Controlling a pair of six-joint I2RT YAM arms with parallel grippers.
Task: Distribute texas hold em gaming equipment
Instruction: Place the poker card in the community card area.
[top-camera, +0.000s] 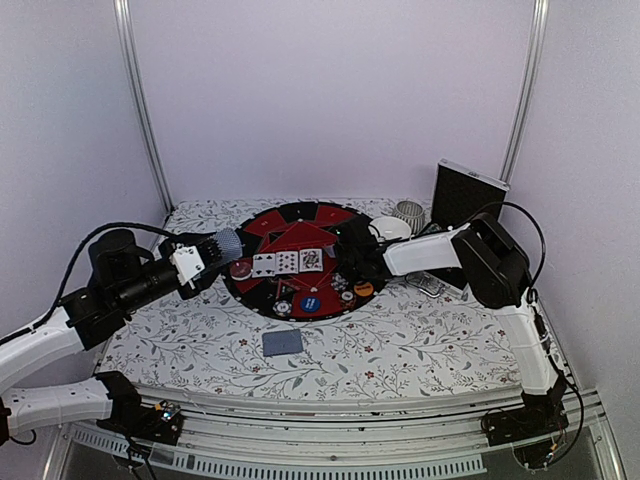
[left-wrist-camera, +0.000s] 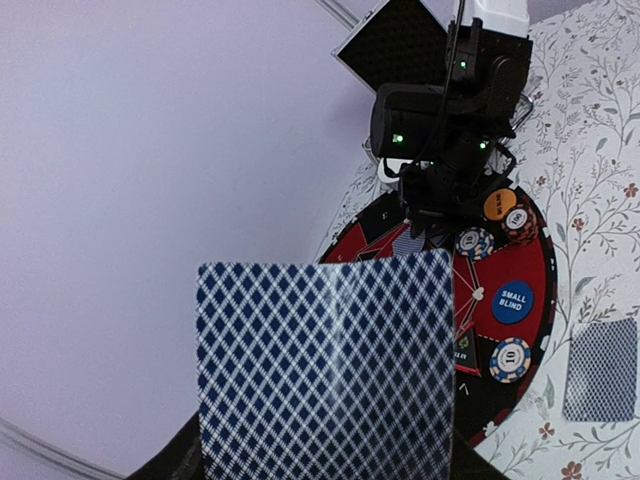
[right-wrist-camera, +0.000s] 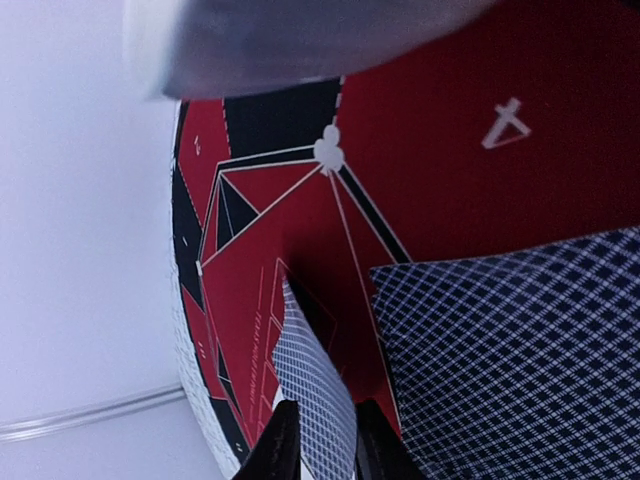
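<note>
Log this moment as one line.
left gripper: holds card deck | right gripper: single card between fingers, over round mat | face-up cards: three on mat

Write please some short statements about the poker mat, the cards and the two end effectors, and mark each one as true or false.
1. Three face-up cards lie in a row on the round mat. True.
2. The left end effector is empty. False: the left end effector holds a stack of cards with blue diamond-pattern backs.
3. One face-down card lies on the flowered cloth, off the mat. True.
4. The blue SMALL BLIND disc lies on the flowered cloth. False: it lies on the round mat, among the chips.
5. A single card stands on edge between the fingers of the right end effector, above the mat. True.
</note>
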